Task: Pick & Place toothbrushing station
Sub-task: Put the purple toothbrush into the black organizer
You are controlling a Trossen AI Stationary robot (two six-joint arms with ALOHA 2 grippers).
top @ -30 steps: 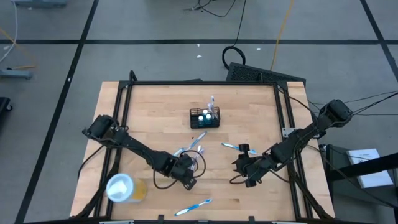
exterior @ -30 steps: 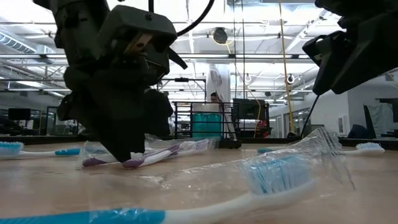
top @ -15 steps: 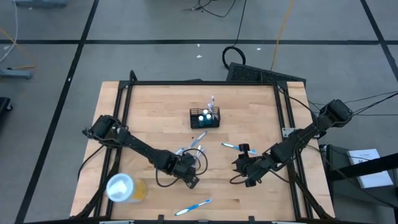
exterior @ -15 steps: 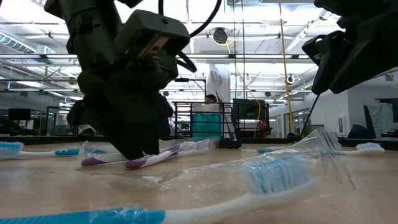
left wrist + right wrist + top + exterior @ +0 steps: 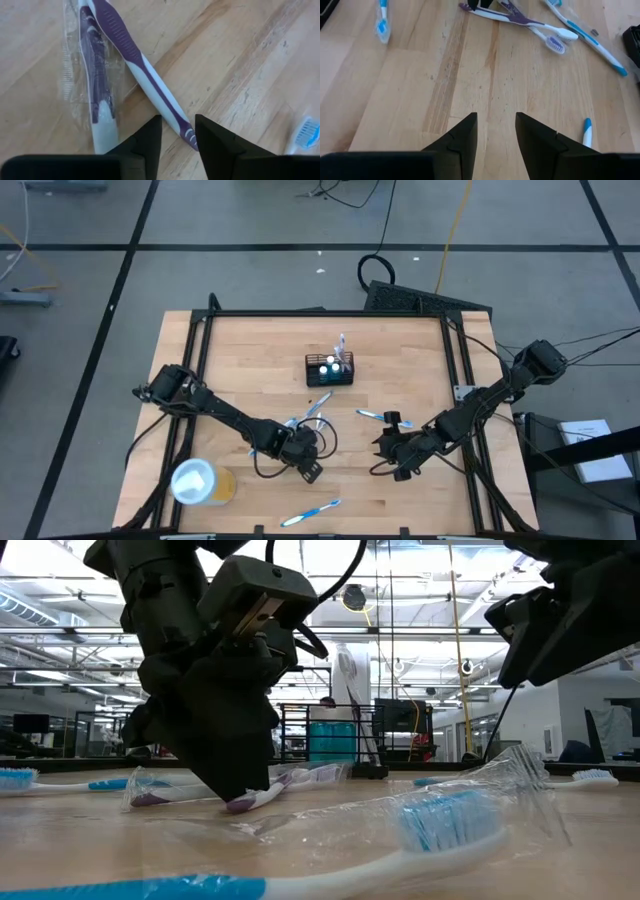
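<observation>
Toothbrushing station (image 5: 329,369) sits far-centre on the tabletop (image 5: 250,350), untouched — both grippers are well short of it.

Left gripper (image 5: 174,131) hovers low with jaws spread over a purple toothbrush (image 5: 140,70); its wrapped neighbour (image 5: 92,75) crosses it, so a close could snag both or skid the handle. Right gripper (image 5: 495,131) waits, jaws spread. Bare wood, loose blue brushes, yellow cup (image 5: 200,481) near-left — an open workshop beyond.

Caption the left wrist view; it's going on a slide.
Left gripper open, straddling the handle end of a purple-and-white toothbrush on the table.
</observation>
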